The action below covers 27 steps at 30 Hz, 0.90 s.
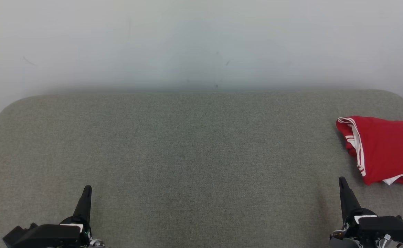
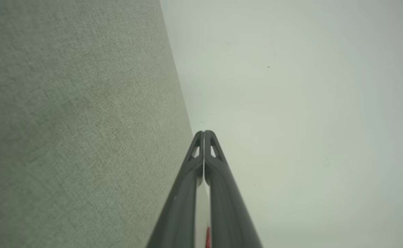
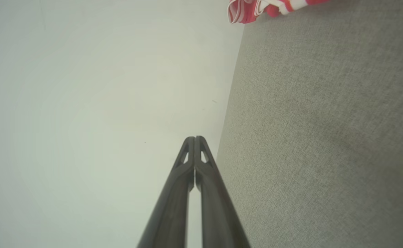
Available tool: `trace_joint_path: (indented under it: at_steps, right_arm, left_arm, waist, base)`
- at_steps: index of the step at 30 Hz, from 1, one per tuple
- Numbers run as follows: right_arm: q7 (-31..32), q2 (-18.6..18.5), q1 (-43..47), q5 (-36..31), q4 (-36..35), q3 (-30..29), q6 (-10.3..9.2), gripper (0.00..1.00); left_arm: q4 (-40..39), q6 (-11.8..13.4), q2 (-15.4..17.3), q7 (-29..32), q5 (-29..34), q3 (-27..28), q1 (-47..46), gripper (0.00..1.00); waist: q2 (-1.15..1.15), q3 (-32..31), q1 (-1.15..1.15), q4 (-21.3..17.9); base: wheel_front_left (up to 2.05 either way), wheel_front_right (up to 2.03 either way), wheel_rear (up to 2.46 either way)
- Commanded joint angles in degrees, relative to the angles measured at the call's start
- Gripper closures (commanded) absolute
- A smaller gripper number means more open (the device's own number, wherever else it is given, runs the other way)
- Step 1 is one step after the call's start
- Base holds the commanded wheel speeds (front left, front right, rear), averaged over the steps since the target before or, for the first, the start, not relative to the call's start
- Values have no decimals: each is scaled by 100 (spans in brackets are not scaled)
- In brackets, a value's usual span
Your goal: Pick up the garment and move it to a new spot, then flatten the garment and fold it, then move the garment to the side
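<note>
The garment (image 1: 385,148) is red with white stripes and trim, lying folded at the right edge of the grey fabric table (image 1: 194,144), partly cut off by the head view's border. A corner of the garment (image 3: 256,8) shows at the top of the right wrist view. My right gripper (image 1: 342,181) rests at the lower right, just in front and left of the garment, its fingers pressed together with nothing between them (image 3: 195,138). My left gripper (image 1: 87,188) sits at the lower left, far from the garment, also shut and empty (image 2: 204,132).
A pale wall (image 1: 201,41) rises behind the table's far edge. The table has rounded far corners, and its grey surface stretches wide between the two grippers.
</note>
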Motion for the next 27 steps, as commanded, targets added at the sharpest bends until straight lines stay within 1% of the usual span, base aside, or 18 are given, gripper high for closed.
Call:
trace_joint_path:
  at_steps: [1, 20, 27]
  right_arm:
    - [23, -15, -110, 144, -27, -16, 5, 100]
    - [110, -17, -181, 854, -55, -58, 6, 100]
    - [111, -17, -180, 829, -53, -55, 6, 100]
  left_arm:
    - [4, -50, -6, 42, -109, 24, -140, 100]
    - [44, -41, -19, 252, -785, 74, -270, 100]
    - [42, -41, -18, 243, -778, 72, -274, 100]
  waist:
    - [0, 4, 0, -1]
    - [0, 58, 0, -12]
    - [0, 59, 0, -12]
  base:
    - [0, 0, 0]
    - [0, 0, 0]
    - [0, 0, 0]
